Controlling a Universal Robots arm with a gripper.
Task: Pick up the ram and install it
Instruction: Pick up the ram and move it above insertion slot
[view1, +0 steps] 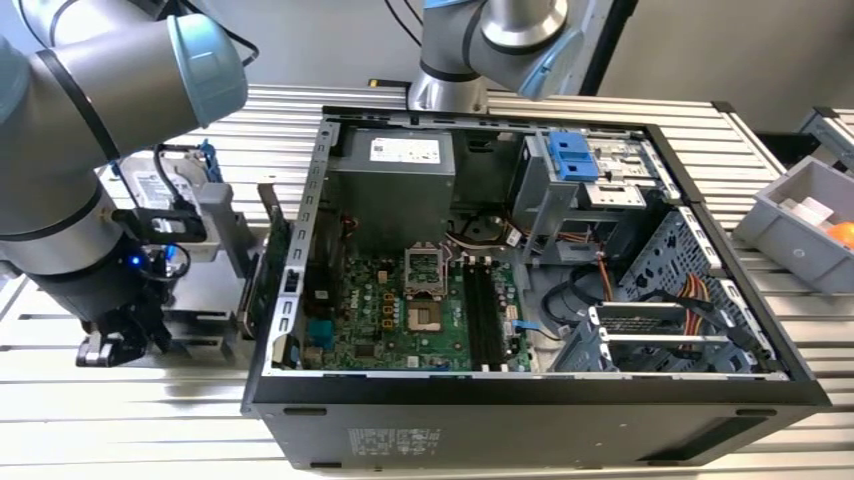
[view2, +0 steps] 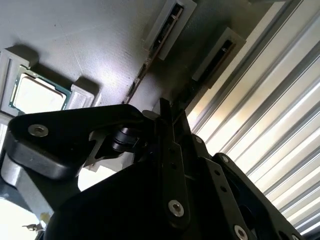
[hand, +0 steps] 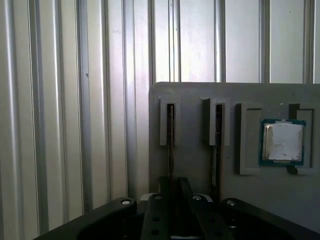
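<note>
1. Half burying the ram (hand: 170, 137) on edge in a narrow slot of the grey holder (hand: 195, 95), and keeping a second stick (hand: 218, 145) in the neighbouring slot.
2. Judging it light, stiff, thin and fragile; favouring a hold on the bare long edges near the middle, clear of chips and contacts.
3. Hovering the gripper (hand: 174, 181) right at that slot, jaws looking close together along the stick; not being able to tell whether pinching it.
4. Sharing the holder with a processor (hand: 282, 142), sitting on the ribbed desk (hand: 60, 100), just left of the open computer case (view1: 534, 400) in the exterior view.
</note>
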